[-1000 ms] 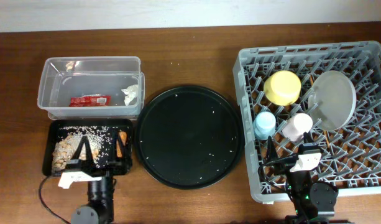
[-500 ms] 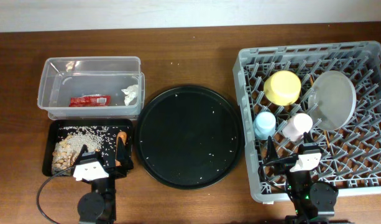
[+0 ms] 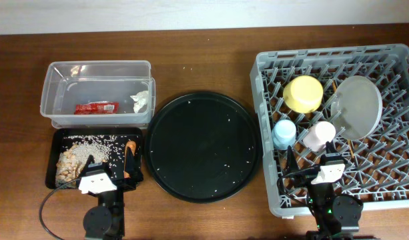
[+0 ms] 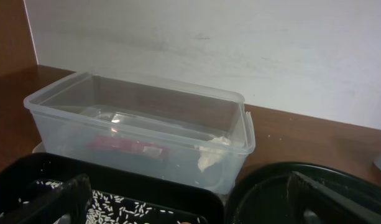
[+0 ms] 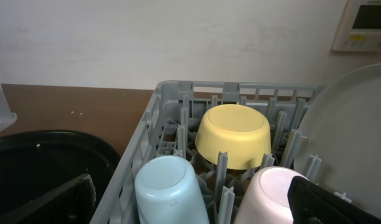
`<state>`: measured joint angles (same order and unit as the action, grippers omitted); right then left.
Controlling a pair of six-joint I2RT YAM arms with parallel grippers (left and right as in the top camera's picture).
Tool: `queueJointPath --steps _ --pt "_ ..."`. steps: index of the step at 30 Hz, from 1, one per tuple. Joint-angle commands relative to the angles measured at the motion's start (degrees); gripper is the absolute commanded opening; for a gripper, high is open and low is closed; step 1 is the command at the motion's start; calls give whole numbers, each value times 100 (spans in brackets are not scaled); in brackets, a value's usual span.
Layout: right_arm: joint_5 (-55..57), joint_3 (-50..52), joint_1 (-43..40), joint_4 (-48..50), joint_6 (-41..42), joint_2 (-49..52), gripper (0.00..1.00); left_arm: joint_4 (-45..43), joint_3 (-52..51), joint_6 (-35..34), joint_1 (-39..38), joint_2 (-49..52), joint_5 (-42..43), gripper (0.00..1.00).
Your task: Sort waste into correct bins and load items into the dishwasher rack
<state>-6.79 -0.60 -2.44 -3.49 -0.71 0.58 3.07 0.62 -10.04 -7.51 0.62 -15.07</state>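
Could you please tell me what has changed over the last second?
The left tool, open and empty over the black tray, shifted slightly rightward along the tray's near edge, then held still. Nothing was gripped or released. The right tool, the red wrapper and tissue in the clear tub, and the yellow bowl, blue cup, pink cup and plate in the rack stayed put.

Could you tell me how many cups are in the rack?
2: a blue cup and a pink cup beside it, both upside down in the rack; none seems hidden.

wooden table (image 3: 204, 60) | clear tub (image 3: 97, 64), black tray (image 3: 51, 160), round tray (image 3: 204, 147), grey rack (image 3: 263, 120)
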Motion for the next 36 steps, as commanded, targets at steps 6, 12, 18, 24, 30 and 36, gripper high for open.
queueJointPath --steps 6,12,18,24,30,36 --pt "-50 28 -26 -22 -37 -37 98 24 -15 92 -210 -35 -83 99" --pt "-50 28 -26 -22 -37 -37 98 24 -15 94 -210 -35 -83 99" --pt "-52 28 -26 -22 -37 -37 98 24 -15 92 -210 -35 -83 99" --pt "-50 28 -26 -22 -37 -37 98 24 -15 92 -210 -35 -83 99" --pt "-50 28 -26 -22 -37 -37 98 26 -15 92 -210 -33 -81 99" --pt "-50 28 -26 -22 -37 -37 98 24 -15 92 -210 -33 -81 99"
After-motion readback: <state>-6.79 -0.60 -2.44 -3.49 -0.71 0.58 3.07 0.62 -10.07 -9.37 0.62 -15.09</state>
